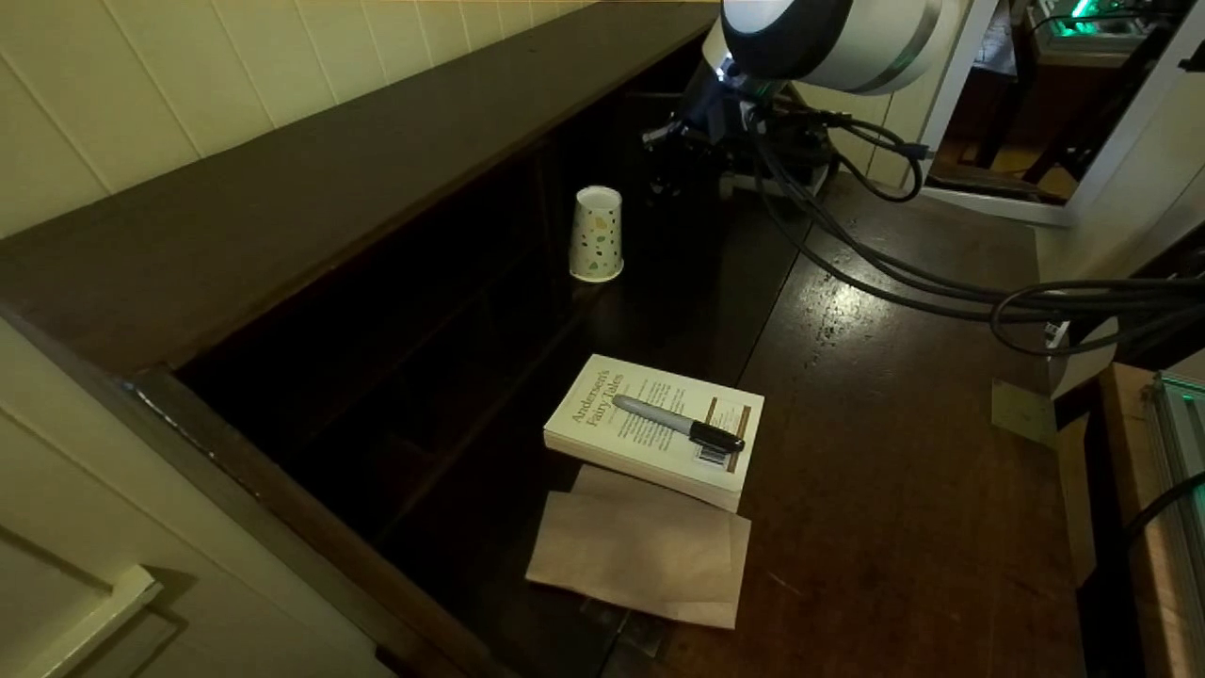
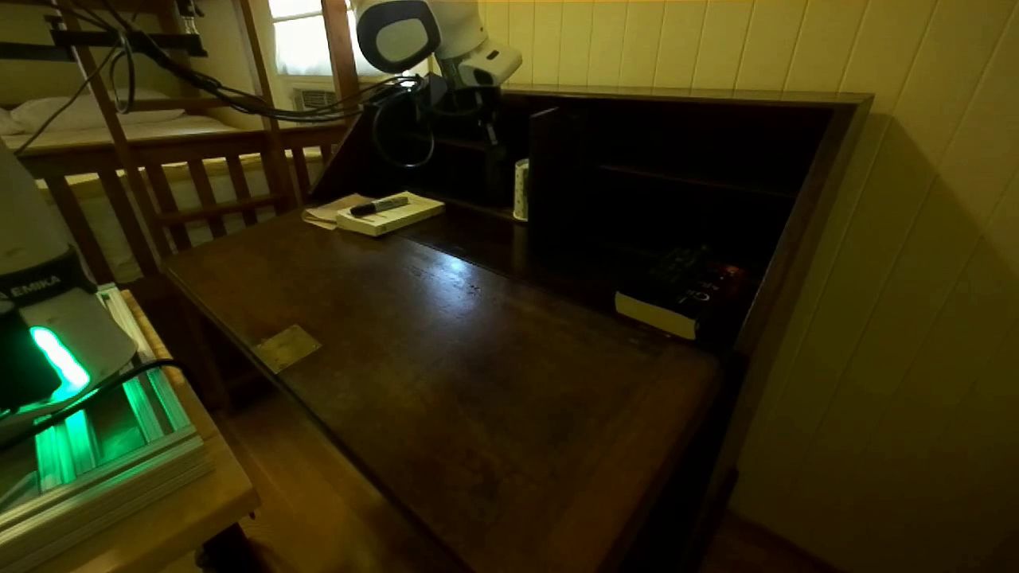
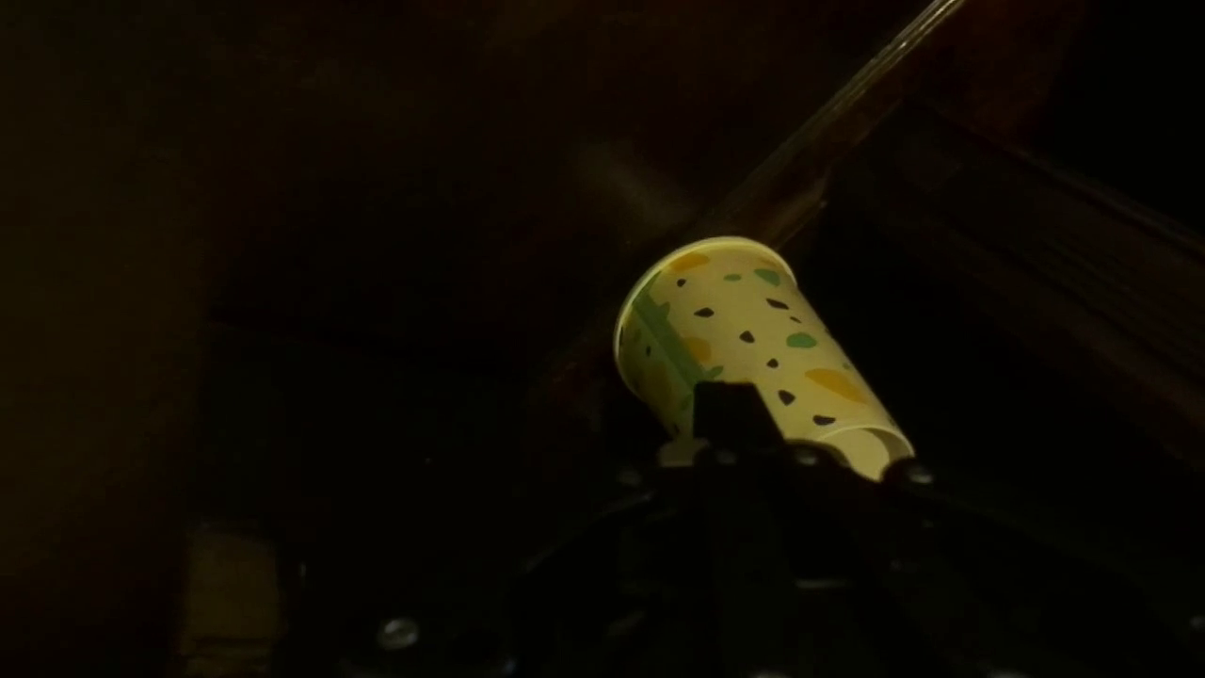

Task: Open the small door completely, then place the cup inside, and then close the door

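Mostly, room to move lay toward the near side, where the broad desk lid (image 2: 446, 342) ran out to a straight front edge with a brass-coloured plate (image 2: 288, 348) set along it. Farther back, a seam (image 1: 781, 292) parted the lid from the darker inner desktop (image 1: 687, 282), which met the ledge (image 1: 485, 424) of the compartments (image 2: 692, 180). The small door (image 2: 555, 171) stood upright and open, jutting from those compartments, its top edge a little paler, and shelf space went on to its right. A thick black book (image 2: 677, 290) lay at the right, its pale lettering mostly too dim to read. At the left, the white book (image 1: 650, 386) read "Andersen's Fairy Tales" and carried a printed barcode (image 1: 713, 456), with a grey, black-capped marker (image 1: 676, 424) lying on it and brown paper (image 1: 640, 551) at its side. A dark band (image 2: 32, 286) on the arm base (image 2: 36, 223) read "EMIKA".

The cup (image 1: 597, 235) stood upside down, narrow end up, on the inner desktop just left of the door, which hid part of it in an exterior view; whether the two touched could not be told. Near the cup hung the gripper (image 3: 739, 405), with a gap between them in both exterior views. Its fingers were together, a single dark block in the wrist view, standing in front of the cup's green, yellow and black specks.
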Available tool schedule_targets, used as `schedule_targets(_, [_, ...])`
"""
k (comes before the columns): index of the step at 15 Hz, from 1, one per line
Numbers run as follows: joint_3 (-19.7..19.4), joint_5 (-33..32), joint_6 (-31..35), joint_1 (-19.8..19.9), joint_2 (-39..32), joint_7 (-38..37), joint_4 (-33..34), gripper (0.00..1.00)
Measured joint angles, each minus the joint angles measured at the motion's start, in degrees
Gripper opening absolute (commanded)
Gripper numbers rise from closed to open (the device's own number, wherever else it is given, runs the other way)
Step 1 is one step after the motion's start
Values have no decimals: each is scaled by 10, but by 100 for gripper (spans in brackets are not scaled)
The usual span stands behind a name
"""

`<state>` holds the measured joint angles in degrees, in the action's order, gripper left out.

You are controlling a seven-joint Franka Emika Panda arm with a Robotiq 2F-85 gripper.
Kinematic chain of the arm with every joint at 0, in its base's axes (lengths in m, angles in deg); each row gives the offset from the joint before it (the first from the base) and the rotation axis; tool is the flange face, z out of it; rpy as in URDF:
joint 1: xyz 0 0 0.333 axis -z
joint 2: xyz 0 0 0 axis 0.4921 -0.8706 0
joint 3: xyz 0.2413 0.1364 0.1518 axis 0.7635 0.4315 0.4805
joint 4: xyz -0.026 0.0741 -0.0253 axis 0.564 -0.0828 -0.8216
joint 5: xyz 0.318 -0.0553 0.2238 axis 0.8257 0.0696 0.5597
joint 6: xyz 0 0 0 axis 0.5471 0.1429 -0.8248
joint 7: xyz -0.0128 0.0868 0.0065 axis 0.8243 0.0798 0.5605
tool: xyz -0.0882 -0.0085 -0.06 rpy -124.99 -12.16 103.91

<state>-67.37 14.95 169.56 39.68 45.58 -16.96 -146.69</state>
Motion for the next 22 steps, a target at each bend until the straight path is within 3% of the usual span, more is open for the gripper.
schedule_targets(8, [39, 4, 70, 1, -28, 26, -7, 0])
schedule_targets(15, [13, -21, 93, -11, -56, 39, -7, 0])
schedule_targets(22, [21, -21, 132, -19, -81, 52, 12, 0])
